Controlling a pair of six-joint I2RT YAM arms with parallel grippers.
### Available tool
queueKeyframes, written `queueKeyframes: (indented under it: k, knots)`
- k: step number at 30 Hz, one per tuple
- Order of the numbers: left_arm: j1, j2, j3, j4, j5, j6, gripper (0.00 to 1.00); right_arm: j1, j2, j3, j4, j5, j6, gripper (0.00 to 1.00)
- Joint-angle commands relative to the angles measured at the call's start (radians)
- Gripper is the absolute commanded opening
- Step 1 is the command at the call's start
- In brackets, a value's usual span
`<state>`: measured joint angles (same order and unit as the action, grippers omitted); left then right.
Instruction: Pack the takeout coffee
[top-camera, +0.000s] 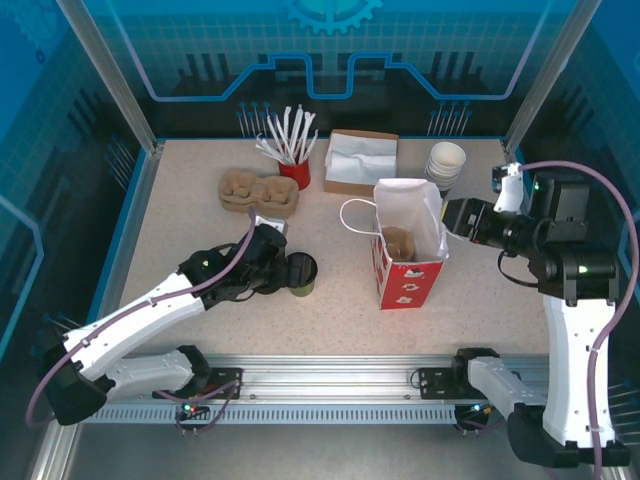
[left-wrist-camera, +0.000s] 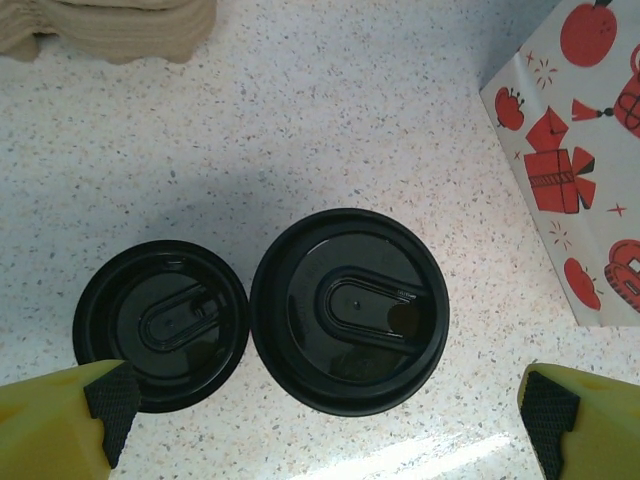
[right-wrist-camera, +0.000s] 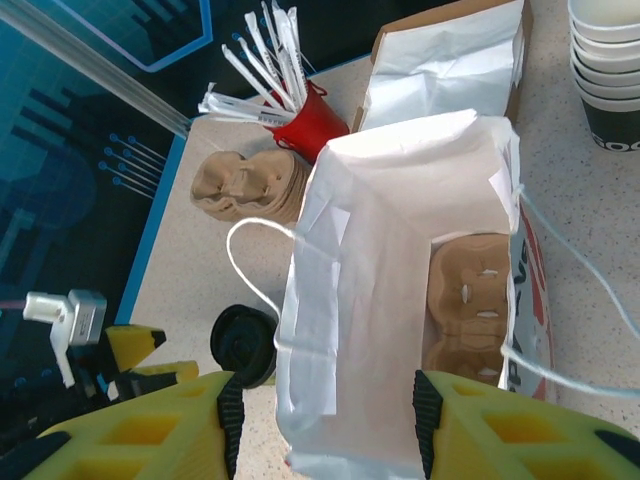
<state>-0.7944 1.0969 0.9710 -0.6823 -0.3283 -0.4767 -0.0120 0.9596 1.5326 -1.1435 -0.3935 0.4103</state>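
The takeout coffee (left-wrist-camera: 350, 310) is a green cup under a round black lid, standing on the speckled table (left-wrist-camera: 300, 120). In the top view the coffee (top-camera: 303, 273) is left of the bag. My left gripper (left-wrist-camera: 325, 420) hovers over it, open, its pads (left-wrist-camera: 108, 405) wide apart on either side and nothing between them. A red patterned paper bag (top-camera: 408, 262) stands open in the middle, with a brown cup carrier (right-wrist-camera: 475, 300) inside. My right gripper (right-wrist-camera: 328, 420) is open at the bag's right rim (right-wrist-camera: 400, 150), clear of the paper.
A low stack of black lids (left-wrist-camera: 160, 325) touches the coffee's left side. At the back are a stack of brown carriers (top-camera: 258, 192), a red cup of stirrers (top-camera: 294, 172), a napkin box (top-camera: 360, 160) and stacked lidless cups (top-camera: 446, 163). The bag's string handle (top-camera: 352, 215) loops left.
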Motion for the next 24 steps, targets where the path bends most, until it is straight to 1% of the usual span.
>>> queueKeyframes:
  k: [1, 3, 6, 12, 16, 20, 24]
  knots:
    - [0.009, 0.021, -0.015, 0.043, 0.052, 0.043, 0.98, 0.012, -0.005, -0.019, -0.075, 0.006, -0.066, 0.51]
    - [0.008, 0.033, -0.014, 0.039, 0.058, 0.056, 0.98, 0.012, -0.014, -0.034, -0.078, 0.005, -0.079, 0.51]
    - [0.008, 0.056, -0.014, 0.054, 0.061, 0.080, 0.95, 0.013, -0.018, -0.053, -0.075, 0.005, -0.100, 0.51]
    - [0.007, 0.111, -0.001, 0.072, 0.055, 0.085, 0.92, 0.013, 0.007, -0.056, -0.060, -0.010, -0.125, 0.51]
    - [0.007, 0.142, 0.002, 0.075, 0.046, 0.090, 0.88, 0.013, 0.014, -0.060, -0.041, -0.025, -0.124, 0.51]
    - [0.007, 0.166, -0.006, 0.105, 0.068, 0.109, 0.83, 0.012, 0.016, -0.081, -0.002, -0.033, -0.123, 0.52]
    - [0.007, 0.184, -0.002, 0.105, 0.061, 0.117, 0.82, 0.012, 0.026, -0.093, 0.004, -0.013, -0.144, 0.52]
